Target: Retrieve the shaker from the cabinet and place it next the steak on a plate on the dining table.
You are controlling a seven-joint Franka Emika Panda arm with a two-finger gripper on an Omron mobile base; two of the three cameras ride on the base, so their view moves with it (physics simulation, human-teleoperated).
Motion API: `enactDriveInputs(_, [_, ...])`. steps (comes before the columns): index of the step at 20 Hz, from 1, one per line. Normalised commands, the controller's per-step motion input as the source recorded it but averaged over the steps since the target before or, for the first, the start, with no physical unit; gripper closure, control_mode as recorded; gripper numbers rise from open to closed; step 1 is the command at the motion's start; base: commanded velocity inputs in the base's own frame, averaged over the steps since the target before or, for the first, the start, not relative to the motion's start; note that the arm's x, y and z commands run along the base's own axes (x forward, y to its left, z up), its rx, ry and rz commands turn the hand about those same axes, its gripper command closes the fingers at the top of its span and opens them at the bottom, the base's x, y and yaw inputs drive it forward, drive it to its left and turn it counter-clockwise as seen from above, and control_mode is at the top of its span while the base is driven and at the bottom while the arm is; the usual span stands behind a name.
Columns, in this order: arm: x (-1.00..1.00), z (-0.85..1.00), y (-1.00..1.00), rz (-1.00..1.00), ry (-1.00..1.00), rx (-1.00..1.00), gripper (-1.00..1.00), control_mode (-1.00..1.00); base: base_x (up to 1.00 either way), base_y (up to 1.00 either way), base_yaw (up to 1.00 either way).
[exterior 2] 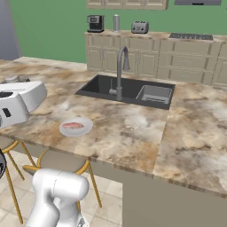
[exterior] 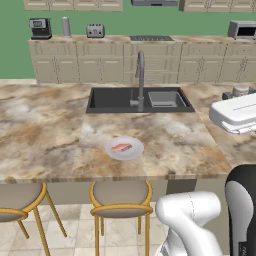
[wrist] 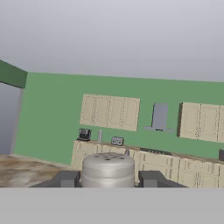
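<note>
end effector (wrist: pixel 108 178): bottom centre of hand view, both dark fingers (wrist: pixel 66 178) clenched against the sides of the shaker
shaker (wrist: pixel 108 169): grey, perforated rounded cap up, upright between the fingers, bottom centre of hand view; also peeks out at the right edge of left base view, behind the white hand
plate (exterior: pixel 124 148): round, pale, centre of left base view on the bench, in front of the sink; centre left in right base view
steak (exterior: pixel 121 147): pinkish-red slab lying flat on the plate
bench (exterior: pixel 45 130): marbled brown-beige top, spans mid frame in both base views
sink (exterior: pixel 139 99): black, set into the bench, upper centre; tall grey faucet (exterior: pixel 140 75) stands at its near edge
stools (exterior: pixel 120 202): tan seats with yellow frames, lower left of left base view, under the bench edge
back wall: green, beige drawer units; coffee machine (exterior: pixel 40 28), grey canister (exterior: pixel 66 26), toaster (exterior: pixel 95 30) along the top left
</note>
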Motion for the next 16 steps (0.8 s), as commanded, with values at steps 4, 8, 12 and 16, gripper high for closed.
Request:
enactDriveInputs(4, [0.2, -0.16, -0.03, 0.13, 0.0, 0.01, 1.0, -1.0, 0.44, 0.0, 0.39])
enactDriveInputs(8, [0.9, -0.63, -0.37, 0.52, 0.11, 0.01, 1.0, -1.0, 0.0, 0.0, 0.0])
enactDriveInputs(12, [0.92, -0.74, -0.42, 0.53, 0.09, 0.0, 1.0, -1.0, 0.0, 0.0, 0.0])
enactDriveInputs(16, [0.87, -0.85, -0.3, 0.5, 0.02, 0.06, 1.0, -1.0, 0.0, 0.0, 0.0])
